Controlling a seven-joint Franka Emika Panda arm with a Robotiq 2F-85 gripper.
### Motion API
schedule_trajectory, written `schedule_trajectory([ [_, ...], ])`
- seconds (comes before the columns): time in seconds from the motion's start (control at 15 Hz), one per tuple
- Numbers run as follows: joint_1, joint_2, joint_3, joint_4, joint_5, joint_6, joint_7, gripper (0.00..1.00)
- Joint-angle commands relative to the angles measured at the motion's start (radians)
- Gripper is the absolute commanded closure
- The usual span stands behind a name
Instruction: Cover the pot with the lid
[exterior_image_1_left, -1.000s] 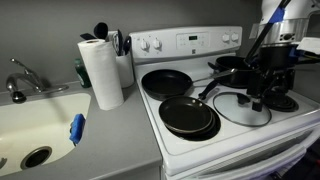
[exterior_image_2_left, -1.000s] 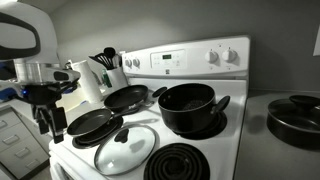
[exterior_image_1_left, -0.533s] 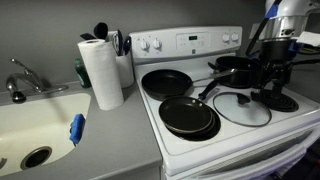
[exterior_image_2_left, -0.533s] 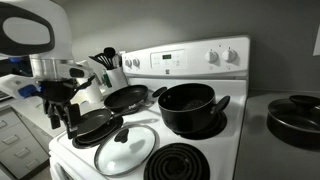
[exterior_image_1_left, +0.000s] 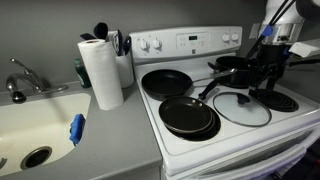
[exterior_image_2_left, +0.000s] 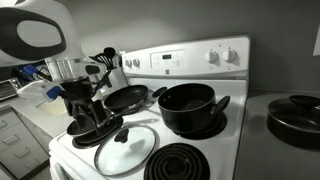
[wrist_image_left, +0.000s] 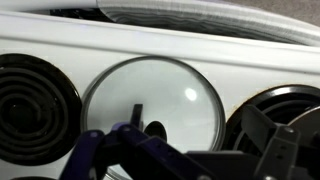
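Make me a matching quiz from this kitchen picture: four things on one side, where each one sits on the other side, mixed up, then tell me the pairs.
Things
1. pot
2. lid
3. paper towel roll
4. front frying pan

Places
A. upright on the counter
B. flat on the stove, beside the bare coil burner
C. uncovered, at the back of the stove
D. at the stove's front corner, nearest the sink

Pairs: 1-C, 2-B, 3-A, 4-D
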Motion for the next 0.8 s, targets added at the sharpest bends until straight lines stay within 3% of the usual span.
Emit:
schedule_trajectory([
  [0.0,-0.005,0.003,0.000,-0.003,0.002,0.015,-0.002,0.00],
  [0.73,-0.010,0.006,0.001,-0.004,0.000,0.028,0.016,0.00],
])
